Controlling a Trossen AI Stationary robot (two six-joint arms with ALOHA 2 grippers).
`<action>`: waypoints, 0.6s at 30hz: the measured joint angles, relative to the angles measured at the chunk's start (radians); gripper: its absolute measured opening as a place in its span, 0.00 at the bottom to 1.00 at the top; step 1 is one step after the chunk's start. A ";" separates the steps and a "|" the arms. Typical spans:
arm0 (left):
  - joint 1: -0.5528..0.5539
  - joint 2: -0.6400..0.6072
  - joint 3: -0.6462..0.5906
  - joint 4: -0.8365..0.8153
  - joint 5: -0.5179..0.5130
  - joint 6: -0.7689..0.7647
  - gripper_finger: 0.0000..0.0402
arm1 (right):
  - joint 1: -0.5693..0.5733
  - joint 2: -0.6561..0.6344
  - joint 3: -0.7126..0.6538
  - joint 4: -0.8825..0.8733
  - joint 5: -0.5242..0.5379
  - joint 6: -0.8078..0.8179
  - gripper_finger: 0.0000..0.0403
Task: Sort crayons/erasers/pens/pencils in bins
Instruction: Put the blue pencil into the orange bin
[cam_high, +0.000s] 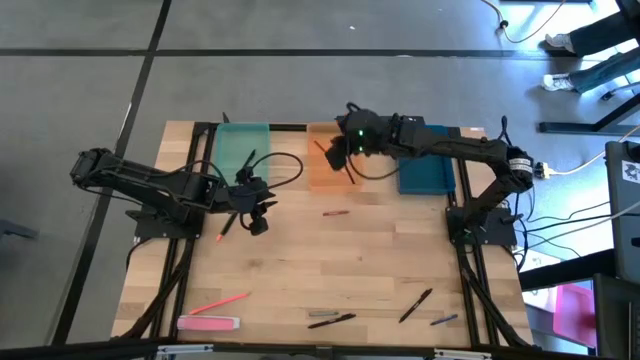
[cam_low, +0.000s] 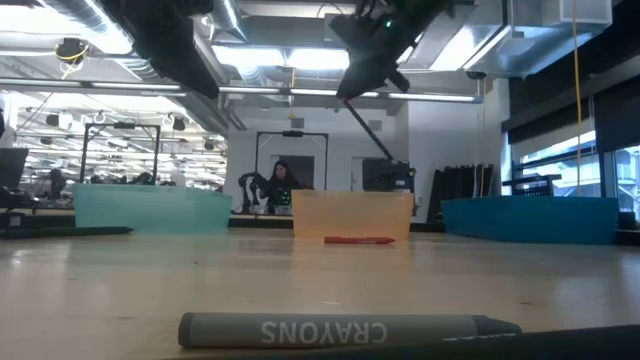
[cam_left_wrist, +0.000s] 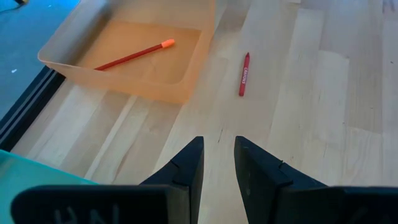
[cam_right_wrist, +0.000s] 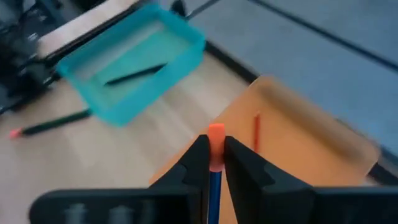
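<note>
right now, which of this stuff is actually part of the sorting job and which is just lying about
Part of the job:
- teal bin, orange bin, blue bin
- red crayon
- pink eraser
- black pen
- pencil pinched by the right gripper

Just lying about:
- floor cables
- a person's shoes
- person beyond the table

My two arms are matte black with looping black cables; the right tool (cam_high: 340, 150) shows a green light, the left tool (cam_left_wrist: 217, 162) wedge-shaped fingers.
</note>
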 joint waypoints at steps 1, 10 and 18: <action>0.000 0.000 0.000 0.000 0.000 0.000 0.21 | -0.019 0.007 0.000 0.002 0.000 -0.020 0.12; 0.000 0.000 0.000 0.000 0.000 0.000 0.21 | -0.113 0.130 -0.001 0.051 -0.002 -0.075 0.12; 0.000 0.000 0.000 0.000 0.000 0.000 0.21 | -0.123 0.210 -0.001 0.097 -0.010 -0.100 0.12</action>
